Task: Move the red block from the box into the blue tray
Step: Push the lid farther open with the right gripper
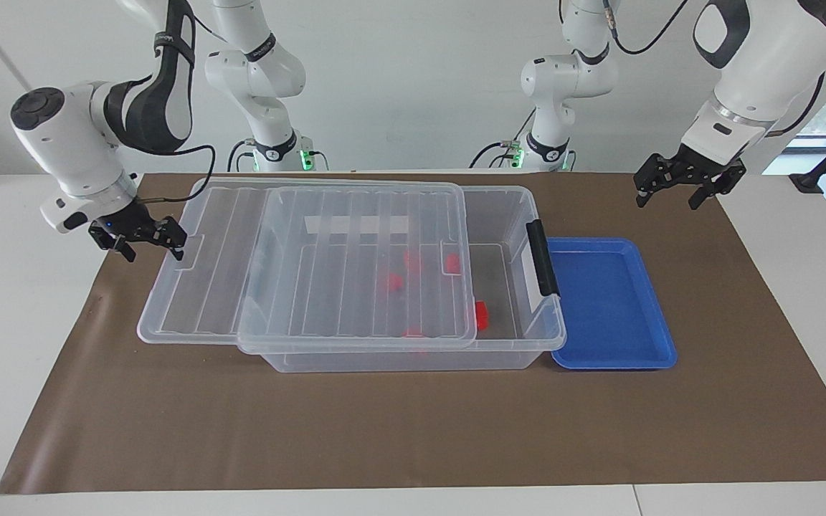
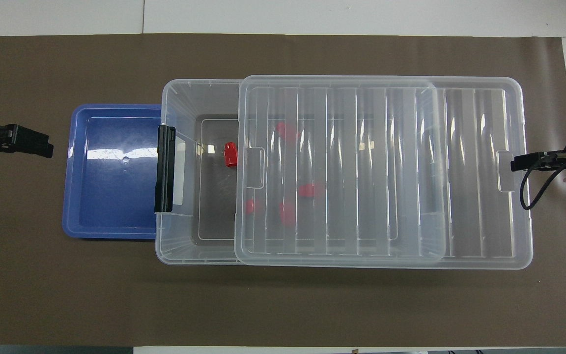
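The lid is slid aside, exposing one red block in the box, at 3 o'clock of the blue tray. Left pincer hovers open, empty; right pincer is open at the lid's outer end.

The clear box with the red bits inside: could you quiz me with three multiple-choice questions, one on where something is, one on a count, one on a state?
1. Where is the blue tray?
A. On the lid
B. Beside the box's latch end, toward the left arm's end of the table
C. Inside the box

2. How many red blocks show in the box?
A. Two
B. Five
C. Nine

3. How is the lid?
A. Slid aside, leaving the latch end open
B. Fully closed
C. Lying in the tray

Answers: 1 B, it sits against that end. 2 B, one red block lies uncovered and four show through the lid. 3 A, a gap shows by the latch.
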